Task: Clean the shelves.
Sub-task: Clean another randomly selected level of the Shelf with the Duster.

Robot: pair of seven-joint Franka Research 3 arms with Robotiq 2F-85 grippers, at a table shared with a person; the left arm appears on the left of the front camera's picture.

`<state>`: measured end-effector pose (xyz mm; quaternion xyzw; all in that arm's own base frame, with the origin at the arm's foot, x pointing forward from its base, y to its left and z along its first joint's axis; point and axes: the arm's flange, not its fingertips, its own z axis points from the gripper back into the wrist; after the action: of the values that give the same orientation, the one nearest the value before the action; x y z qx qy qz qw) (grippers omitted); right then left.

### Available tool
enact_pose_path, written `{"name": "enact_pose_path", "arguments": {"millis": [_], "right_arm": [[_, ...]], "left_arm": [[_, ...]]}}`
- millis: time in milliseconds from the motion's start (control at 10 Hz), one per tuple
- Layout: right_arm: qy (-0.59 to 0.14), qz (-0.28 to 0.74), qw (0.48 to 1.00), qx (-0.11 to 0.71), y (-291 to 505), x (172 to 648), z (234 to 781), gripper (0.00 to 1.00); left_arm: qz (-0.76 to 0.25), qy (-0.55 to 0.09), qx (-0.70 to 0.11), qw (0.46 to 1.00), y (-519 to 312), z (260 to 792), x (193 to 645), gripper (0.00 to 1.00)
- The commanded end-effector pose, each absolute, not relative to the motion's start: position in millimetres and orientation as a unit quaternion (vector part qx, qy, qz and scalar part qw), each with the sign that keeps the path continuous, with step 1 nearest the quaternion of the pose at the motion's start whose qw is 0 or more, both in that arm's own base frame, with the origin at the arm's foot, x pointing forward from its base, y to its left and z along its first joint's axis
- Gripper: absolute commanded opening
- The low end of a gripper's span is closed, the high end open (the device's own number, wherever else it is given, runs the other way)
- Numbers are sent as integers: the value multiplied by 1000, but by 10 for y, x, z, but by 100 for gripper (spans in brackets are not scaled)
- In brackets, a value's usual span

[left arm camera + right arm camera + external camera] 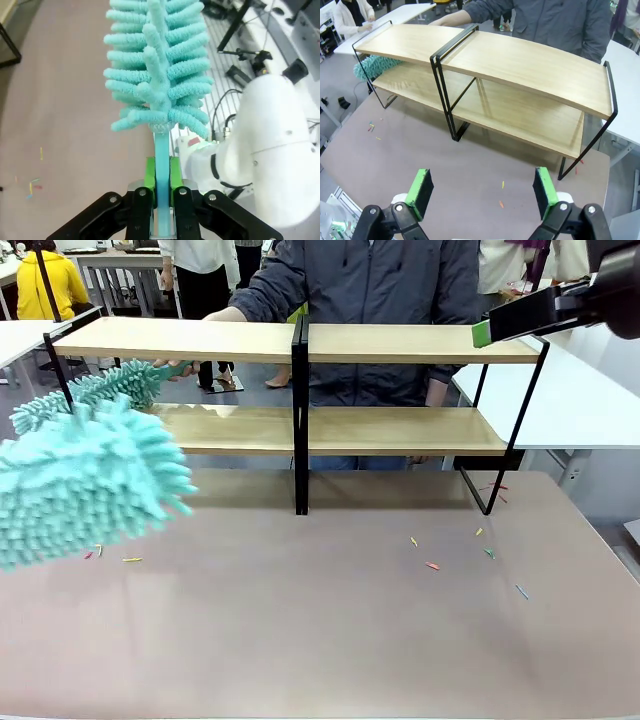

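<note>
We see the shelves (300,420) standing at the counter's (320,620) far edge, a person's hand (225,314) seemingly on the top board. Left pincer (162,175) pinching the teal duster's (157,65) handle. Right pincer (482,192) hangs spread wide above the counter.

light wood shelves (520,65), black metal frame; fluffy chenille duster (157,70).

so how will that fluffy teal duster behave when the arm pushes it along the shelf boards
The fluffy teal chenille duster probably weighs little, being mostly soft tufts. Those tufts should flatten and drag against the light wooden shelves rather than slide stiffly. Its thin flat blue handle, clamped in the left gripper jaws, may flex somewhat under pressure.
</note>
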<state>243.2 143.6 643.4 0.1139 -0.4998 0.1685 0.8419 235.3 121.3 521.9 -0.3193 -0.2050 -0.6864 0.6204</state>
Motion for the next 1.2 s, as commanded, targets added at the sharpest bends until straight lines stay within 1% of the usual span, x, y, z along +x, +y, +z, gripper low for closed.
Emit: {"name": "enact_pose_path", "arguments": {"millis": [0,100,200,300,400,500,600,700,800,900,1000,1100], "right_arm": [[-500,168,842,115,1439,2442,6441,100],[-500,168,842,115,1439,2442,6441,100],[-500,168,842,115,1439,2442,6441,100],[-500,168,842,115,1439,2442,6441,100],[-500,168,842,115,1439,2442,6441,100],[-500,168,842,115,1439,2442,6441,100],[-500,168,842,115,1439,2442,6441,100],[-500,168,842,115,1439,2442,6441,100],[-500,168,842,115,1439,2442,6441,100],[-500,168,842,115,1439,2442,6441,100],[-500,168,842,115,1439,2442,6441,100],[-500,168,842,115,1439,2442,6441,100]], "left_arm": [[-708,-187,-339,590,1288,5132,2407,12],[-685,-219,-345,603,1441,5158,2388,12],[-621,-284,-352,639,1808,5295,2325,12],[-545,-337,-387,662,2237,5478,2266,12],[-431,-396,-389,711,2683,5656,2207,12],[-337,-428,-383,746,3083,5779,2183,12],[-212,-440,-383,784,3513,5794,2252,12],[-146,-422,-411,795,3769,5722,2340,12],[-90,-419,-421,799,3934,5633,2438,12],[-88,-410,-469,777,4007,5554,2538,12],[-247,-368,-385,809,3881,5589,2185,12],[-247,-368,-385,809,3881,5589,2185,12]]}}
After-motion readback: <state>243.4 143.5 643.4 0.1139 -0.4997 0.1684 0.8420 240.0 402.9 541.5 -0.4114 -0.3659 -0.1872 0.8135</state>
